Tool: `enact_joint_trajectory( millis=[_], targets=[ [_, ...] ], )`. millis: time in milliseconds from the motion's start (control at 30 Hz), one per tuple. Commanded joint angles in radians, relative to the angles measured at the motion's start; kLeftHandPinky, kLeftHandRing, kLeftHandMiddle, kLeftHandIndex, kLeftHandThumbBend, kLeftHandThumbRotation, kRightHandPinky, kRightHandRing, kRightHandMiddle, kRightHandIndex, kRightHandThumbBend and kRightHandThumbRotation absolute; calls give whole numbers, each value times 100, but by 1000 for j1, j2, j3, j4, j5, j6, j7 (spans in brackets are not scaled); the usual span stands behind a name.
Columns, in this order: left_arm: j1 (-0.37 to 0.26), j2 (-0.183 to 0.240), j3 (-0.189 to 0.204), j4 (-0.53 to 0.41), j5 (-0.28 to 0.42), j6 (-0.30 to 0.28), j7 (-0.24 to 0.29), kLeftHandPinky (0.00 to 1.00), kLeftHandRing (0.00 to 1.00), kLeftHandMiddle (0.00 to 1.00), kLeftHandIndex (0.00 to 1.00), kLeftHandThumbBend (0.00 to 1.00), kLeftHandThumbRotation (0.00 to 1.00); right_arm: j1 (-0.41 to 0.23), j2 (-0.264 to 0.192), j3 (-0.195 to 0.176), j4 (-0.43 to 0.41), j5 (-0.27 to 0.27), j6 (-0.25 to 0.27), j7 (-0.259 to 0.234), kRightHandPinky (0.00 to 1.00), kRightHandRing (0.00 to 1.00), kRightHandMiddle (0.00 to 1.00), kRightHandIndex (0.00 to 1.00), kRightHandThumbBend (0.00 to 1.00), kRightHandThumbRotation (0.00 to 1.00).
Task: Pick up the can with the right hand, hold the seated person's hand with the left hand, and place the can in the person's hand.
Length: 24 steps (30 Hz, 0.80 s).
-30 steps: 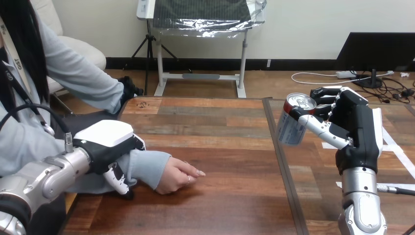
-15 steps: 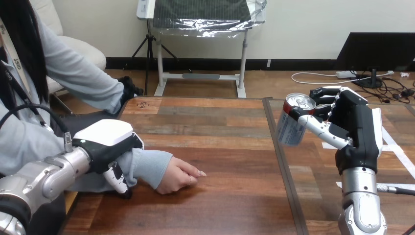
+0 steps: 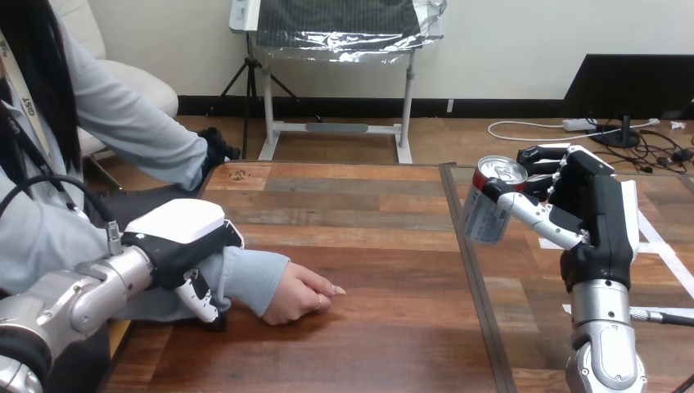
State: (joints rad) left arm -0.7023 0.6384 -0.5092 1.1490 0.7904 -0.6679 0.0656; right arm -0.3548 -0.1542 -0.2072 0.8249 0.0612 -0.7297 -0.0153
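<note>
One drink can [image 3: 488, 211] hangs tilted above the wooden table [image 3: 368, 237] at its right side, clasped between the thumb and curled fingers of the robot's right hand [image 3: 593, 209]. The left hand [image 3: 176, 241] lies over the person's forearm [image 3: 245, 277], thumb hooked round the sleeve, while the person's hand [image 3: 296, 296] rests on the table

Place: you are running this in a robotics test lab set up for trials with people.
Bench: a long, brown, plank-patterned wooden table [image 3: 368, 344], crossed front to back by a dark, straight seam strip [image 3: 473, 270].
Marks: flat white tape strips [image 3: 664, 250] stuck on the wood at your right.
Machinery: your robot's silver metal left forearm [image 3: 78, 296] and right forearm [image 3: 601, 323], both over the bench.
Company: a seated person's hand [image 3: 299, 296] resting on the tabletop at your left.
</note>
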Motion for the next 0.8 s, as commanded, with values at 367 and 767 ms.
enact_joint_trajectory(
  millis=[367,767],
  targets=[
    [-9,0,40,-22,-78,-34,8,27,33,39,40,83,0,-63,4,-2,-3,26,10,25,30,37,44,48,75,0],
    [-3,1,49,-34,-104,-52,13,25,31,38,39,83,0,-82,5,-1,57,29,-16,46,32,38,45,50,75,0]
  ],
)
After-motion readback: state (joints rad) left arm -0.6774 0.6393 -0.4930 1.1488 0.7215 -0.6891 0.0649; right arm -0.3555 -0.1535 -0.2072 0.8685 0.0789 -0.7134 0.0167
